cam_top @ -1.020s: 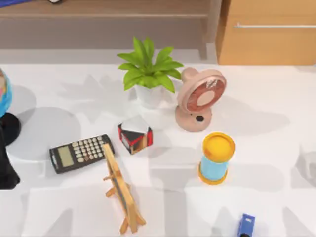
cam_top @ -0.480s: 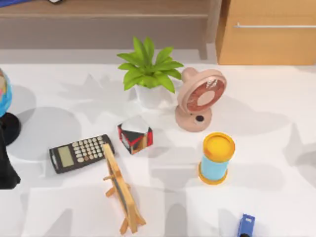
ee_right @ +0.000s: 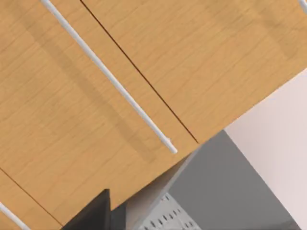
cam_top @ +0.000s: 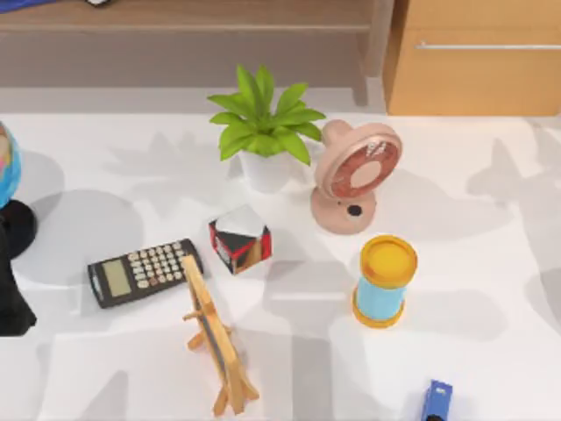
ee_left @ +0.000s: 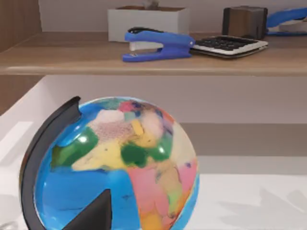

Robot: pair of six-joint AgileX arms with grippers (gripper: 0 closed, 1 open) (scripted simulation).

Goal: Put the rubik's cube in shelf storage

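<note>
The shadow (cam_top: 513, 180) on the worktop's (cam_top: 456, 351) right has slid back toward the drawer cabinet (cam_top: 473, 79), so the right arm is probably swinging rearward, not yet at the shelf storage (cam_top: 193, 26); the rubik's cube is at the worktop's centre, but I cannot tell whether the right tool (ee_right: 90, 214) or the left tool (ee_left: 93, 215) is clenched.

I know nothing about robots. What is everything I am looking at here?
brown wooden shelf storage: one, back left
light wooden drawer cabinet, silver handle: one, back right
blue stapler: two, on shelf
black calculator: two, table, shelf
green potted plant: one, centre back
pink desk fan: one, beside plant
red, black and white cube: one, centre
wooden easel: one, front
blue cylinder, yellow lid: one, right of centre
multicoloured globe: one, left edge
white table: one
left gripper: dark, near globe
right gripper: dark, facing cabinet
</note>
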